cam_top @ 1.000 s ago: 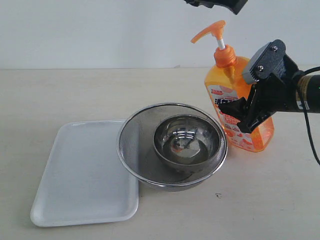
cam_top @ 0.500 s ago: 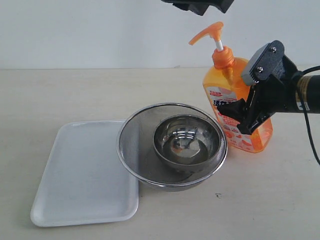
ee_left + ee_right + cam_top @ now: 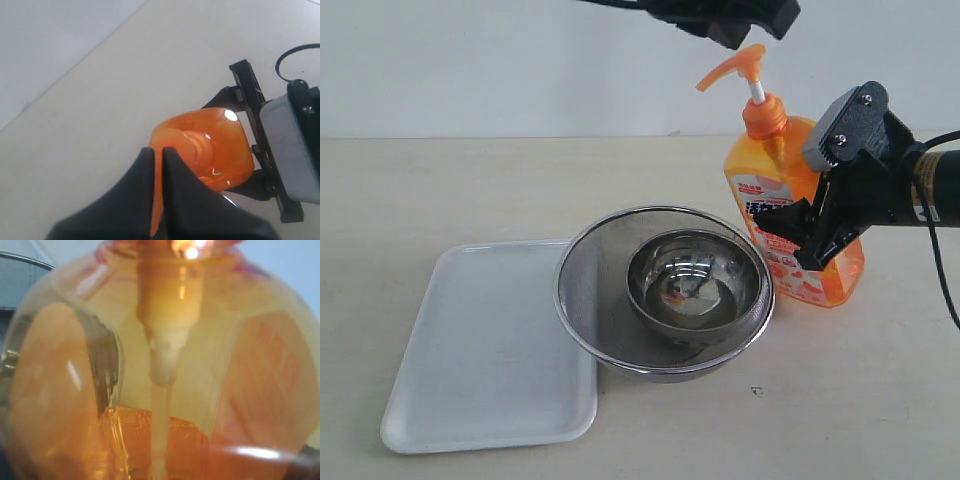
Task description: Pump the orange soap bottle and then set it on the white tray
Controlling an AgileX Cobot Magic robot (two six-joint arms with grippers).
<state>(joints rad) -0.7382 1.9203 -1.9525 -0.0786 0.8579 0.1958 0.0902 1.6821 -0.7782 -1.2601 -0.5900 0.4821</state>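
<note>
Grasping tall translucent orange plastic soap bottle (image 3: pixel 775 165) mid-body with right gripper (image 3: pixel 798 240), upright on tabletop (image 3: pixel 470 180) beside round metal strainer (image 3: pixel 580 290); clenched left gripper (image 3: pixel 156 150) above pump (image 3: pixel 745 62). Probably heavy, slick, squashy: grip low, firmly.

Exterior: the left gripper (image 3: pixel 732 32) above the bottle (image 3: pixel 782 165) is cut off by the top edge. The right gripper (image 3: pixel 815 232) covers the middle of the bottle's label, whose print is too small to read. Right wrist: the bottle fills the frame, blurred, with its outline cut on all sides and the jaws out of frame. Left wrist: dark, out-of-focus fingers (image 3: pixel 135 200) cover part of the bottle's pump head, and its base is hidden beneath its shoulders.
</note>
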